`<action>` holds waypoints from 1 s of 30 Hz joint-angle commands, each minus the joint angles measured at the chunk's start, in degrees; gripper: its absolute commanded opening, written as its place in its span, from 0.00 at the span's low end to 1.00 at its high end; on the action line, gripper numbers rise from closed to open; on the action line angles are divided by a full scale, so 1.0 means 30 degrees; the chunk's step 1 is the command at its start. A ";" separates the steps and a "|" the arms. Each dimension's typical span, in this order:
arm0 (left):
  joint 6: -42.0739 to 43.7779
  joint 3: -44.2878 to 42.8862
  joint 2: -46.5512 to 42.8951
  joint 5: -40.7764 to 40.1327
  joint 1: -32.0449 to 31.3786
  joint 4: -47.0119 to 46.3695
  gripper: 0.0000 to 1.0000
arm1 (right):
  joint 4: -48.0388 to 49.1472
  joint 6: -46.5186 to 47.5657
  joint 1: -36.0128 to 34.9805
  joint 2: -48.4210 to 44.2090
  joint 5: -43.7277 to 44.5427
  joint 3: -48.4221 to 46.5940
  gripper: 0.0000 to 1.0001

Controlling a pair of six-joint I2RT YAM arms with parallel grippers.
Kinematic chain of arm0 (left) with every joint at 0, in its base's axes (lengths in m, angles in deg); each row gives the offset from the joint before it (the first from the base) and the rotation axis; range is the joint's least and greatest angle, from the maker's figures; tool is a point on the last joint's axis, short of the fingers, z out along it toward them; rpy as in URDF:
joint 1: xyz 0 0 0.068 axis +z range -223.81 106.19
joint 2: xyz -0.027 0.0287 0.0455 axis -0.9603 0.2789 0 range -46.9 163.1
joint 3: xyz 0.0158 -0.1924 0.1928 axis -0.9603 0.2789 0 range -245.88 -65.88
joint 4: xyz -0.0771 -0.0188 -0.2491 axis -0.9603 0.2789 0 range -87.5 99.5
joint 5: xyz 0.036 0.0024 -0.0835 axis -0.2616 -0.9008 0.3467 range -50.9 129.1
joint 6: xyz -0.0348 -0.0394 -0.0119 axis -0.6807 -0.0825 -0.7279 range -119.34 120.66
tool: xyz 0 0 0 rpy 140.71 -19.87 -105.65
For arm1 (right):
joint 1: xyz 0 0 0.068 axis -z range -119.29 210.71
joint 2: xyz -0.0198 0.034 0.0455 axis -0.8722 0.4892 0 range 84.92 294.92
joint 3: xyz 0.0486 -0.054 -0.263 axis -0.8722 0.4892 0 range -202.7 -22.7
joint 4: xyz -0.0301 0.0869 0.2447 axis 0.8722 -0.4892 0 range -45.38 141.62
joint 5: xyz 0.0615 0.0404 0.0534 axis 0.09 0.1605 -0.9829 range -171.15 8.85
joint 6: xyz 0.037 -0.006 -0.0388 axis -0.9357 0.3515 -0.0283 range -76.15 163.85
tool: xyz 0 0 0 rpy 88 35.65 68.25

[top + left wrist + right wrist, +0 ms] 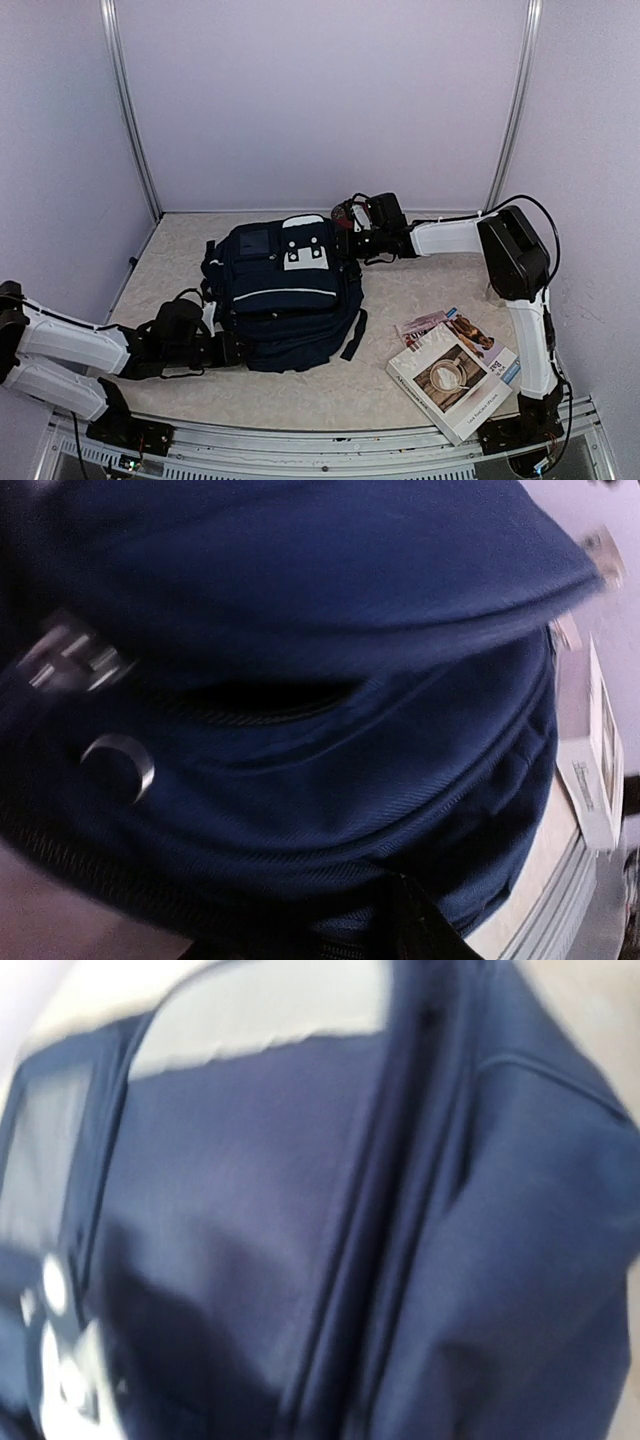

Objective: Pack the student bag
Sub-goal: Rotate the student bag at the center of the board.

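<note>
Mid-table, the bag lies flat, navy with white piping and a white patch with dark slots near its far end. No brand or label on it that I can read.

Right of the bag, near the front edge of the table, there's a book with a coffee cup on the cover. It has some print on it, but way too small to read. A pinkish booklet pokes out from under it on the bag side. A black strap trails off the bag's right side toward the book.

Left gripper is right up against the bag's near left corner, and right gripper is against its far right corner. Both wrist views are blurry and filled with navy fabric, so though both grippers are about half open, I honestly can't tell whether either one's got hold of any cloth. The left wrist view catches a white bit of the book past the bag, near the edge of the frame.
</note>
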 commanded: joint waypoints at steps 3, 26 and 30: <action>0.5544 -0.6399 0.5246 0.5554 -0.4037 -0.0668 0.43 | 0.0398 -0.0295 -0.1291 0.0079 -0.2719 -0.1303 0.56; 0.3512 -0.9619 0.1662 -0.2542 0.6124 0.7528 0.99 | -0.5321 0.4718 -0.0553 -1.1327 0.3624 0.7843 0.93; 0.4129 -1.0335 0.3620 -0.2332 0.7638 0.6544 0.99 | -0.6358 0.3823 -0.0976 -1.2094 0.4032 0.9719 0.93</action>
